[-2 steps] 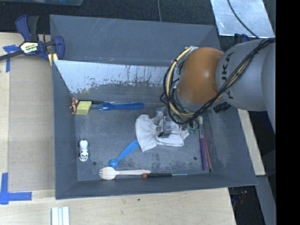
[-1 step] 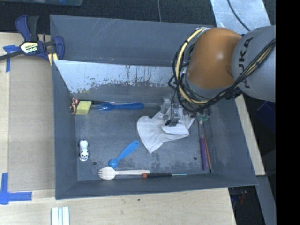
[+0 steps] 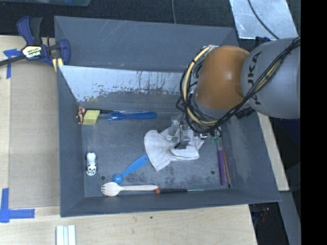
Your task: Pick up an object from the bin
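While the grey metal bin [image 3: 127, 80] takes up most of the frame, the arm [image 3: 271, 80] reaches in from the right, its orange cover [image 3: 219, 80] hanging over the bin's upper right. Below that cover the gripper [image 3: 180, 139] is down on a crumpled white cloth [image 3: 161, 154], which lies on the floor just right of the bin's centre. How wide the gripper stands cannot be told, since the cloth's folds bunch around its tip.

A blue-handled tool [image 3: 130, 116] lies along the back wall, upper left of the cloth. Purple sticks [image 3: 223, 165] lie by the right wall. A white fork [image 3: 127, 189] rests along the front wall, with a thin dark stick [image 3: 179, 190] to its right. A blue spoon [image 3: 132, 167] touches the cloth's lower left edge. A yellow block [image 3: 91, 117] sits at the tool's left end, and a small white figure [image 3: 91, 163] stands near the left wall.
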